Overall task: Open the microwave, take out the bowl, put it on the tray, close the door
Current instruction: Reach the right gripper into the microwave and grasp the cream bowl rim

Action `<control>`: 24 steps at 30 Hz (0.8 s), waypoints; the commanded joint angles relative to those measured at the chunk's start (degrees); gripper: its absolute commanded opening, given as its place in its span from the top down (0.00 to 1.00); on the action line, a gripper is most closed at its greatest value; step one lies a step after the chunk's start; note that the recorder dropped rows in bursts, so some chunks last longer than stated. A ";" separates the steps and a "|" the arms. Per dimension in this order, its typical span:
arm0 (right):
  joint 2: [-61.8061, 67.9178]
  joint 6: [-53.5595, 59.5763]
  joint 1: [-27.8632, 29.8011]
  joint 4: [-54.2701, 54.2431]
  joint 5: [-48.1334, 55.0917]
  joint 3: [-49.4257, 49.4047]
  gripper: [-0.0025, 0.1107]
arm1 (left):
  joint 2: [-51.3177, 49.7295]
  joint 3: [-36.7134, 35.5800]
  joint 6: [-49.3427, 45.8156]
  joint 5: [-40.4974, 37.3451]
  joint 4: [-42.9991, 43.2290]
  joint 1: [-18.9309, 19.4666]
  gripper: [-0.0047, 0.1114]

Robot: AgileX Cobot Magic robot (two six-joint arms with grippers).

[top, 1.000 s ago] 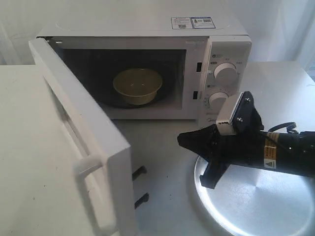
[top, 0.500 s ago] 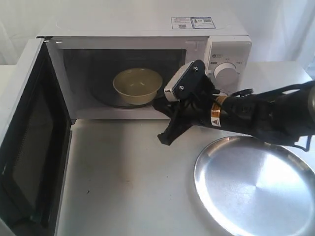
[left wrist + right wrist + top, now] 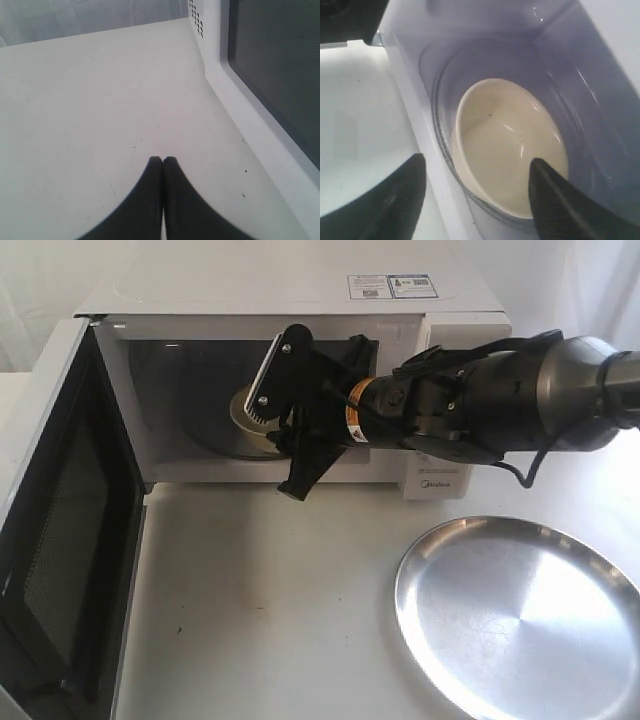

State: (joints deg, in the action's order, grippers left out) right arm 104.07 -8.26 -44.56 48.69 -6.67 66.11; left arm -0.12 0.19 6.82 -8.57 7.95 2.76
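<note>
Reaching in from the right, the right end effector [image 3: 285, 422] now sits at the mouth of the microwave [image 3: 250, 285]. A second ago it hung over the tray [image 3: 520, 620] at the near right corner of the surface [image 3: 270, 610]. The door [image 3: 60, 510], only half swung then, now stands wide open along the left edge. By my reckoning the opening step is done and the grab for the bowl [image 3: 240, 416] is in hand.

In the right wrist view the end effector's two dark fingers are spread wide and carry nothing. They frame the near rim of the bowl, but I cannot tell whether they touch it. The bowl is inside the cavity, off-centre on the glass turntable [image 3: 438, 125], well apart from the tray.

The left end effector [image 3: 163, 161] has its fingers pressed together around nothing, high over the bare surface beside the door's dark window.

The bowl is glossy cream with a thin round rim, so I expect it to be slippery to pinch. The turntable is clear glass with a ribbed edge. The tray is broad, shallow brushed metal, bright with glare. The microwave is a matt white box along the far edge, with small stickers [image 3: 390, 286] on top.
</note>
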 commanded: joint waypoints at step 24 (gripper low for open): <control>13.16 3.26 -2.30 1.00 7.73 13.40 0.64 | 0.12 -0.19 0.33 0.02 -0.22 -0.05 0.96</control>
State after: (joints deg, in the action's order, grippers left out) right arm 116.61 -5.41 -46.87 49.60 0.63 78.87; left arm -0.12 0.19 6.82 -8.57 7.95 2.76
